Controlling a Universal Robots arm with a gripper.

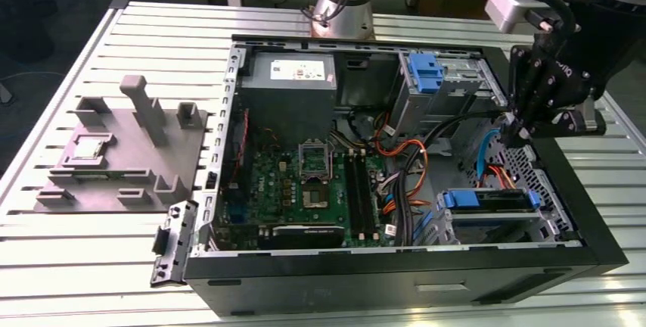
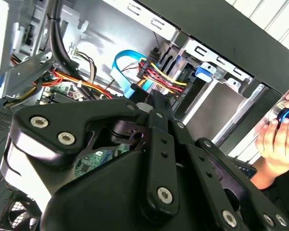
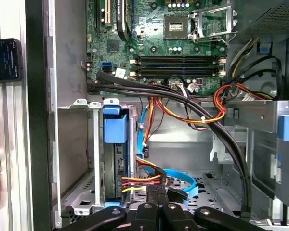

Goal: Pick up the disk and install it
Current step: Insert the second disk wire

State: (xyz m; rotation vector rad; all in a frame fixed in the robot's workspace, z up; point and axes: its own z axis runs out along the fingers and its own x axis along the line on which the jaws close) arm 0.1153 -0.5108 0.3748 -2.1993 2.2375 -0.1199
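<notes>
Disk point(image 3: 116, 159) seated upright in the lower drive cage point(image 1: 495, 217), blue carrier tab showing — apparently fully home. Gripper point(image 3: 159, 195) poised just beside its cabled end, jaws clenched together, empty; withdraw clear of cables point(image 3: 149, 178).

You're looking into the open computer case point(image 3: 38, 120): the disk point(image 3: 114, 163) sits on edge in its metal bay point(image 3: 82, 159) by the case's black wall, blue carrier tab point(image 3: 115, 130) up, red-yellow power leads point(image 3: 142, 180) plugged into it, motherboard point(image 3: 173, 48) beyond.
</notes>
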